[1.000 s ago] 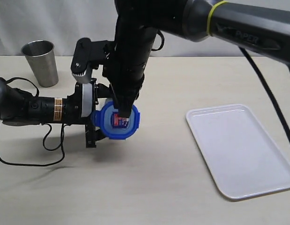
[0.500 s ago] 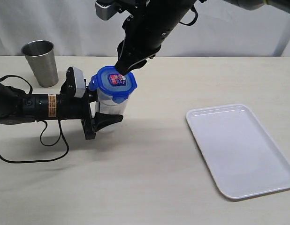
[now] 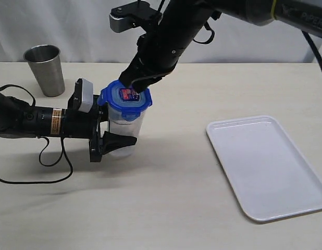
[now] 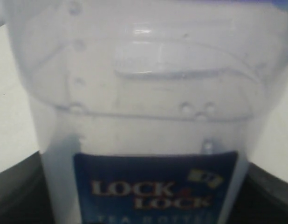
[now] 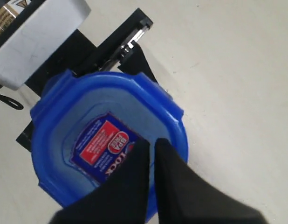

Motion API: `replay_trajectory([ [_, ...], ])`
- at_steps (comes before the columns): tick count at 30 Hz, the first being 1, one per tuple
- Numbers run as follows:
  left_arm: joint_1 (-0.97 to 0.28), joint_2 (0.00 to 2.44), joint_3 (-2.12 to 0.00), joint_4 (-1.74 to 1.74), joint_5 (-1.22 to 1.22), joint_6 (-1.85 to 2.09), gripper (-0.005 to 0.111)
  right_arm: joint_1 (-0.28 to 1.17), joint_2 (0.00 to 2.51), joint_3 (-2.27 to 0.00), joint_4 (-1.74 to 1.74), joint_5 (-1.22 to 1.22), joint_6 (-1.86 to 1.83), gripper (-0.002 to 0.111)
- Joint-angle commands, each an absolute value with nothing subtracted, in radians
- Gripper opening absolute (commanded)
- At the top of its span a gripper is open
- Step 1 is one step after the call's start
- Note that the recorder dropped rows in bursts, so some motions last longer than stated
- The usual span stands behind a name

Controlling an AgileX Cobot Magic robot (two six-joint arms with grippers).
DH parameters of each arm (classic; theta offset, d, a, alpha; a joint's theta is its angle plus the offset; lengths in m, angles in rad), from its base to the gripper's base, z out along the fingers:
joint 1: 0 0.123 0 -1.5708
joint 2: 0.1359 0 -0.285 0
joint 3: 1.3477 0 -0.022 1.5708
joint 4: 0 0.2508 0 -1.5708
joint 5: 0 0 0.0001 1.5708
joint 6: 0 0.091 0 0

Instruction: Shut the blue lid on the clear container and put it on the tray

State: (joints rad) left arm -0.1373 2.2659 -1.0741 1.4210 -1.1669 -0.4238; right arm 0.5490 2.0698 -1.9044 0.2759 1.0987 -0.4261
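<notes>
Exterior view: pressing the blue lid down on the clear container with the just-closed, empty right hand, gripping it in the left hand.

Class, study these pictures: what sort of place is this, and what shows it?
Probably a robot test bench: left arm and right arm over a plain table, white curtain behind, few props: steel cup, tray, clear container.

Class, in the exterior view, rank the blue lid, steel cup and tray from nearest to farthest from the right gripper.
1. blue lid, directly under the right gripper.
2. steel cup, back left.
3. tray, far right.
</notes>
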Motion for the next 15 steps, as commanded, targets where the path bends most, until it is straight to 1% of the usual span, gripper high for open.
replay_trajectory([
  [1, -0.14, 2.261, -1.073, 1.433, -1.219, -0.428, 0.0, 0.546, 2.105, -1.897, 0.205, 1.116, -0.395, 0.004],
  [8, -0.14, 2.261, -1.073, 1.423, -1.221, -0.428, 0.0, 0.546, 2.128, -1.882, 0.105, 1.187, -0.343, 0.004],
  [15, -0.14, 2.261, -1.073, 1.419, -1.221, -0.428, 0.0, 0.544, 2.121, -1.868, 0.108, 1.175, -0.343, 0.004],
])
